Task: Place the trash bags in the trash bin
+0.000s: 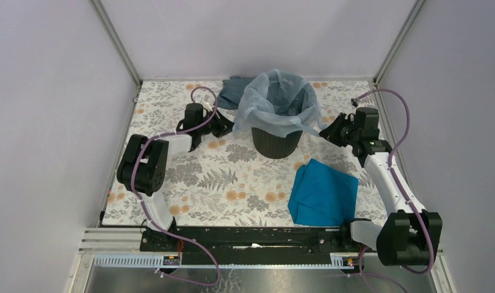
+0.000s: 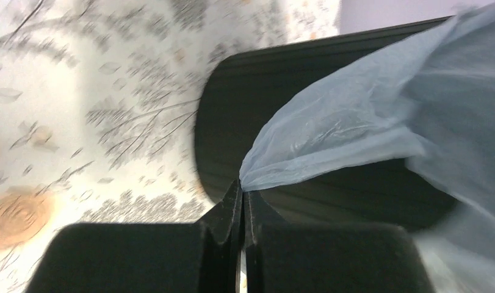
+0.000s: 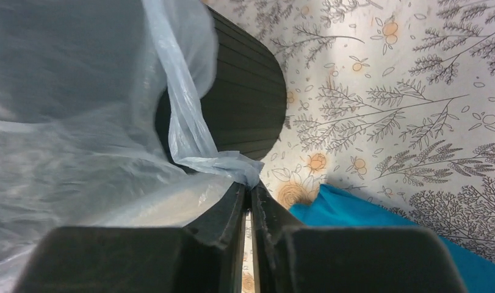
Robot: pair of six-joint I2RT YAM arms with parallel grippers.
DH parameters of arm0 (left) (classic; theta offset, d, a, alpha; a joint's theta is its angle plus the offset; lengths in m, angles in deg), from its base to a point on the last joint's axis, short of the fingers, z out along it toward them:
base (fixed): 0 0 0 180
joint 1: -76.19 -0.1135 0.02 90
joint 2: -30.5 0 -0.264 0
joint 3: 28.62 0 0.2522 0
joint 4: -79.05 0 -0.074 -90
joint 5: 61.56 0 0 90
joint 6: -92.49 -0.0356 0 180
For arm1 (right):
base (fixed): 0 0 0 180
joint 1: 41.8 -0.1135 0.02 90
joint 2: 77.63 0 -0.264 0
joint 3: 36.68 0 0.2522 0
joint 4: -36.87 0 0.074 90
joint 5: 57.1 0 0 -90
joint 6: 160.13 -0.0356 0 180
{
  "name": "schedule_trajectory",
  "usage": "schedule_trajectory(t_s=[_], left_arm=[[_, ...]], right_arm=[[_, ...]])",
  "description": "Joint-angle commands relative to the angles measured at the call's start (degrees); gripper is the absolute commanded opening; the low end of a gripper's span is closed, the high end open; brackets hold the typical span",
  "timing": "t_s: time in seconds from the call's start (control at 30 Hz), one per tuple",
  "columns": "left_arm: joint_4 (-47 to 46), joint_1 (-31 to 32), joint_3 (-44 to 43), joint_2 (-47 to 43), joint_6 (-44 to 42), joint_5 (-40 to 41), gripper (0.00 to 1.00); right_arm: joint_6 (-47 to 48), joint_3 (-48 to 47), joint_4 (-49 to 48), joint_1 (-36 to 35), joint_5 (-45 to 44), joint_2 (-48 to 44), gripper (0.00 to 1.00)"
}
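Pinching opposite edges of the pale blue trash bag (image 1: 275, 97), draped in and over the mouth of the black trash bin (image 1: 276, 141), with left gripper (image 2: 243, 186) and right gripper (image 3: 249, 186) jaws clamped on the film, evidently for stretching it across the rim.

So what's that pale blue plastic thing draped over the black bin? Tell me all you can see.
A thin, translucent pale blue bag, wrinkly and glossy, sits open in the black bin, its edges folded outward over the rim. The left gripper and the right gripper each pinch a stretched corner on opposite sides.
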State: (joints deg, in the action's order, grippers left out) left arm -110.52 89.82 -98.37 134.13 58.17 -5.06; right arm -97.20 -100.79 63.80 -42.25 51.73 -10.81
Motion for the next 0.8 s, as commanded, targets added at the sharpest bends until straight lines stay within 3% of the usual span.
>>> schedule_trajectory(t_s=[0.0,0.23,0.63,0.77], left_arm=[[-5.23,0.66,4.81,0.17,-0.56,4.7,0.0],[-3.8,4.35,11.38,-1.59,-2.74,7.98,0.0],[-1.77,10.96,7.96,6.59,-1.64,12.33,0.0],[-1.86,10.98,8.13,6.38,-1.91,12.75,0.0]], right_arm=[[0.11,3.39,-8.24,0.1,1.0,3.53,0.08],[-1.7,5.4,-16.8,0.1,2.92,12.66,0.01],[-6.63,4.22,-28.04,-0.06,7.01,29.85,0.0],[-5.8,3.38,-26.93,-0.07,7.23,32.54,0.01]])
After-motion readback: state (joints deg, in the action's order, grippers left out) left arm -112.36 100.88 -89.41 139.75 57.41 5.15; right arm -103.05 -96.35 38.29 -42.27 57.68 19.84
